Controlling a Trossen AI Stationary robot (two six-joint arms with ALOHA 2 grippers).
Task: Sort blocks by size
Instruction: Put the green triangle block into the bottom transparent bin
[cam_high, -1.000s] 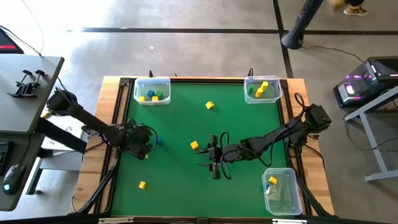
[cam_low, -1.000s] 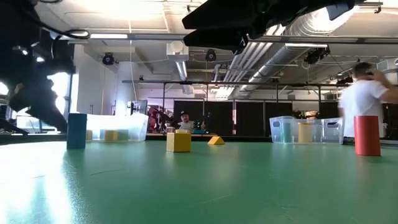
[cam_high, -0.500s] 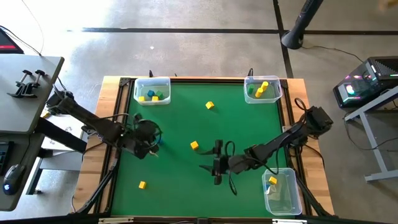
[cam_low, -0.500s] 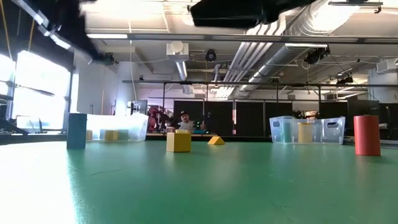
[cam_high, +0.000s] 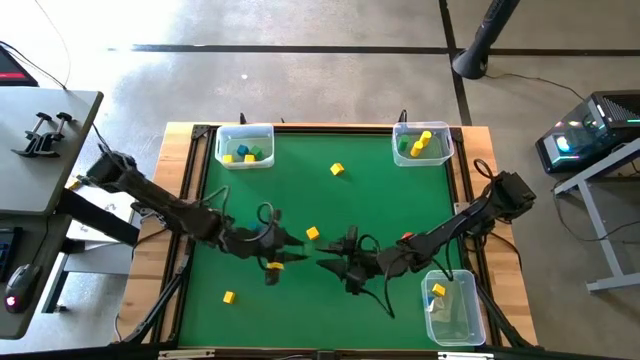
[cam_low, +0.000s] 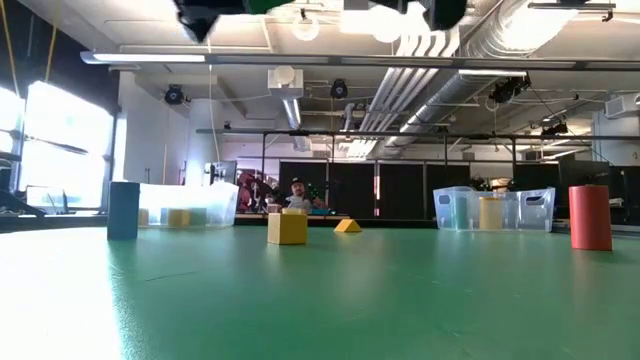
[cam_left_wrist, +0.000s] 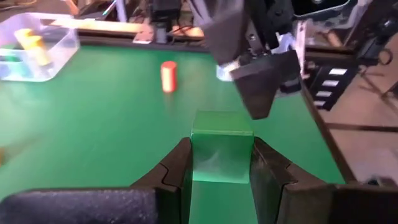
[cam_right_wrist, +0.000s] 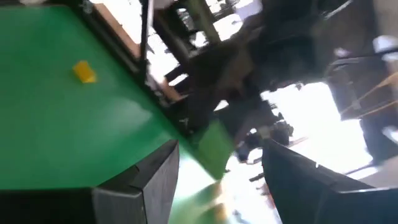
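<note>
The left hand (cam_left_wrist: 221, 163) pinched a green block (cam_left_wrist: 221, 147) between its two dark fingers (cam_left_wrist: 176, 169), holding it above the middle of the green tabletop (cam_high: 390, 200); in the high view that hand (cam_high: 283, 252) sat near the centre, pointing toward the right hand (cam_high: 330, 263), which faced it from just beside. The right hand (cam_left_wrist: 264, 78) hung directly past the green block in the left wrist view, and its own wrist view showed its fingers (cam_right_wrist: 143, 180) spread apart, with the green block (cam_right_wrist: 214, 146) in the gap ahead of them. A yellow block (cam_high: 313, 233) lay on the tabletop just beyond the two hands, another yellow block (cam_high: 337, 170) lay farther toward the far edge, and a third (cam_high: 229, 297) lay near the front left corner. An orange-red block (cam_low: 590, 217) stood upright toward the right side, and a blue block (cam_low: 124, 210) stood upright toward the left. A clear bin (cam_high: 244, 146) at the far left corner held yellow, green and blue blocks, a second bin (cam_high: 423, 143) at the far right corner held yellow and green ones, and a third bin (cam_high: 450, 307) by the front right edge held a yellow one.
</note>
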